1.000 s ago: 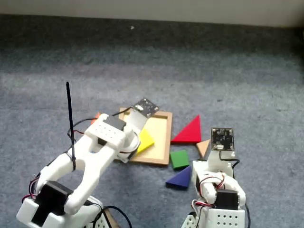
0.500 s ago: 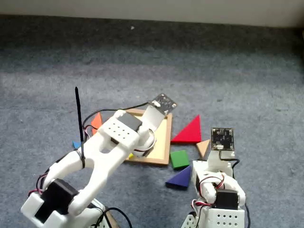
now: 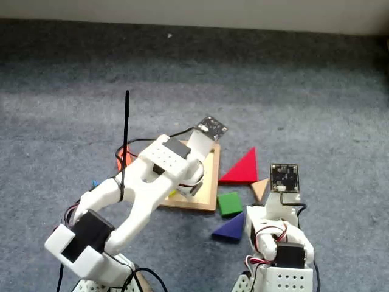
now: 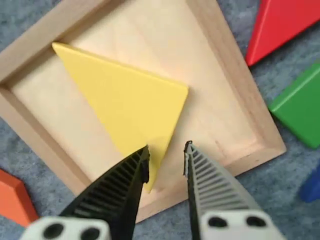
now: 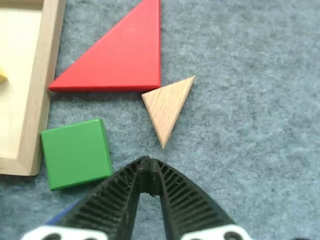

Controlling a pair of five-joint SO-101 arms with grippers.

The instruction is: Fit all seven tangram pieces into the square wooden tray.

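Triangle in tray, block just right of tray, big triangle behind block

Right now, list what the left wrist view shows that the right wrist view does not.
Left wrist view adds: the orange piece outside the tray, the whole yellow triangle lying flat in the tray, and the left gripper, fingers open above that triangle's corner. Right wrist view adds: the plain wooden triangle and the right gripper, fingers shut. Shared: the tray's rim, the red triangle and the green square; the right wrist view catches just a sliver of yellow.
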